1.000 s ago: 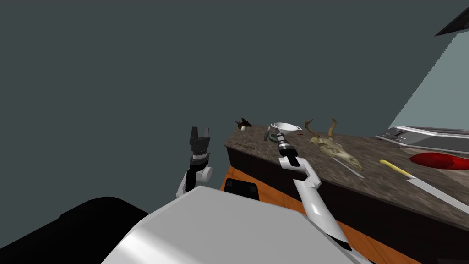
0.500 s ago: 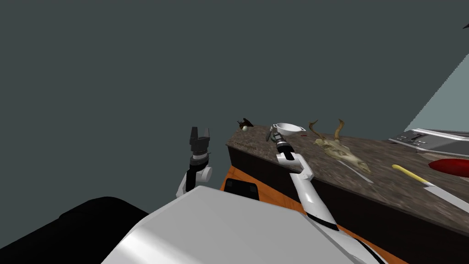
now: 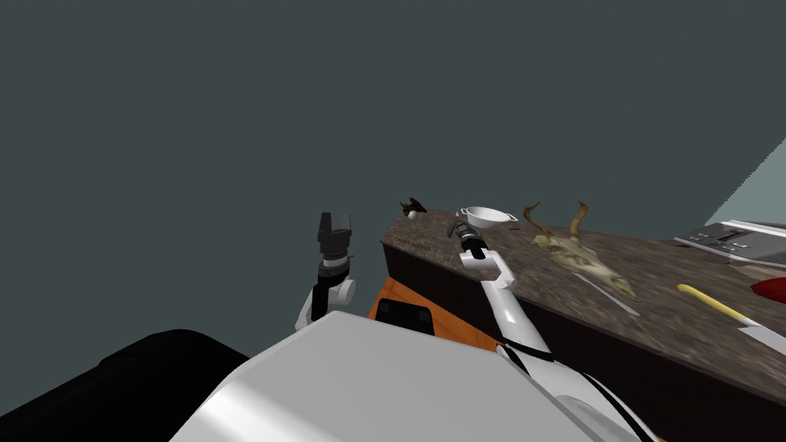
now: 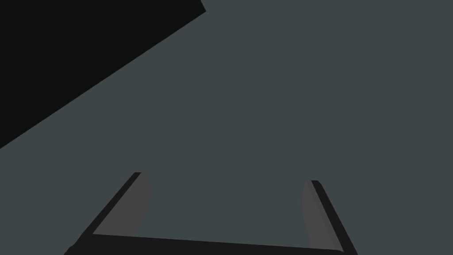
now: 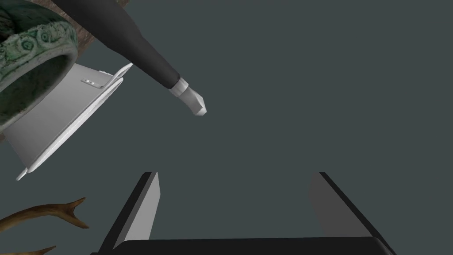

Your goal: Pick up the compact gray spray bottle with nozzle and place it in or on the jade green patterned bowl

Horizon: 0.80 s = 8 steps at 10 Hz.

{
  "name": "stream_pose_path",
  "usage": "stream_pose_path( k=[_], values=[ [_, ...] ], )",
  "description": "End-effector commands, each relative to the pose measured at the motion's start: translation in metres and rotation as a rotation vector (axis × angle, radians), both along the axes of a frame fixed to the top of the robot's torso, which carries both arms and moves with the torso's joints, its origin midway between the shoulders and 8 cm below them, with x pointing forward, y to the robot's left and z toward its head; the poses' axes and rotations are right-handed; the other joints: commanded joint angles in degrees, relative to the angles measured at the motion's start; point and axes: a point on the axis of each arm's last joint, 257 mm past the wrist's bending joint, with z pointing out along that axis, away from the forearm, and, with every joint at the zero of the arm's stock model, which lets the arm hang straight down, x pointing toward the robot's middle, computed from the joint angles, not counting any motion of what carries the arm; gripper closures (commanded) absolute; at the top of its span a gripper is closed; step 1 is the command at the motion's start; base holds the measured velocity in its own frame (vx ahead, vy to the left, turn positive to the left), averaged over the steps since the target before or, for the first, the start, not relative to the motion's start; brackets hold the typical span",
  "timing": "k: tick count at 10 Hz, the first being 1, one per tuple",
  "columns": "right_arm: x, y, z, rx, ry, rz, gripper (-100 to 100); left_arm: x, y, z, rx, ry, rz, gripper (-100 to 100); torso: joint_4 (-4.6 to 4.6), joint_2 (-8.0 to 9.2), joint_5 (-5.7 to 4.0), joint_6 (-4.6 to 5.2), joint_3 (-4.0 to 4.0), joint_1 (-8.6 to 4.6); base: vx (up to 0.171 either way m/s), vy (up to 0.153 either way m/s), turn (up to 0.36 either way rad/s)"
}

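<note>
The right end effector (image 5: 234, 173) has its fingers spread fully apart and holds nothing. It is reached out toward the far end of the counter (image 3: 668, 261), where the task's things stand.

1. Target. The spray bottle (image 5: 146, 53) has a dark grey tapering body and a white nozzle. It lies ahead of the fingertips and off toward one finger, not between them. Whether it stands upright cannot be told from the wrist view.
2. Destination. The green patterned bowl (image 5: 31, 57) sits just beside the bottle, so the carry should be short.
3. Obstacles. A white bowl (image 5: 62, 119) sits close against the green one, and an antlered skull (image 3: 583, 257) lies near. Both crowd the approach.
4. Judgement. The full opening suits straddling the bottle's body. The end effector is not yet aligned and needs to shift toward the bottle before closing.
5. Idle arm. The left end effector (image 3: 335, 224) is raised beside the counter's end, fingers wide apart and empty, probably to stay clear of the working arm.
</note>
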Motion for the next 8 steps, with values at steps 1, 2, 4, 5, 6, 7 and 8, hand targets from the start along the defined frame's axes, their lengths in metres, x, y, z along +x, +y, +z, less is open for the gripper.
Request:
stream_pose_path(
  k=[1, 2, 4, 5, 6, 7, 8],
  values=[
    [0.01, -0.001, -0.011, -0.038, 0.055, -0.024, -100, 0.0, 0.0, 0.0, 0.0, 0.0, 0.0, 0, 0.0, 0.0, 0.0, 0.0, 0.0, 0.0, -0.01, -0.031, 0.063],
    [0.01, -0.002, -0.012, -0.037, 0.06, -0.028, -100, 0.0, 0.0, 0.0, 0.0, 0.0, 0.0, 0, 0.0, -0.01, 0.0, -0.02, -0.01, -0.02, -0.006, -0.032, 0.055],
    [0.018, -0.002, -0.022, -0.07, 0.11, -0.047, -100, 0.0, 0.0, 0.0, 0.0, 0.0, 0.0, 0, 0.0, -0.01, -0.01, -0.02, -0.01, -0.04, -0.006, -0.037, 0.065],
    [0.026, -0.001, -0.029, -0.106, 0.151, -0.059, -100, 0.0, 0.0, 0.0, 0.0, 0.0, 0.0, 0, 0.0, -0.02, -0.01, 0.01, -0.01, -0.05, -0.003, -0.048, 0.059],
    [0.025, -0.002, -0.031, -0.104, 0.16, -0.064, -100, 0.0, 0.0, 0.0, 0.0, 0.0, 0.0, 0, -0.01, -0.03, -0.02, -0.01, -0.02, -0.09, -0.002, -0.04, 0.04],
    [0.032, 0.0, -0.038, -0.139, 0.204, -0.075, -100, 0.0, 0.0, 0.0, 0.0, 0.0, 0.0, 0, -0.01, -0.03, -0.02, 0.01, -0.02, -0.06, -0.001, -0.049, 0.074],
    [0.032, -0.001, -0.039, -0.138, 0.209, -0.079, -100, 0.0, 0.0, 0.0, 0.0, 0.0, 0.0, 0, -0.01, -0.05, -0.01, -0.01, -0.02, -0.08, 0.0, -0.049, 0.041]
  ],
)
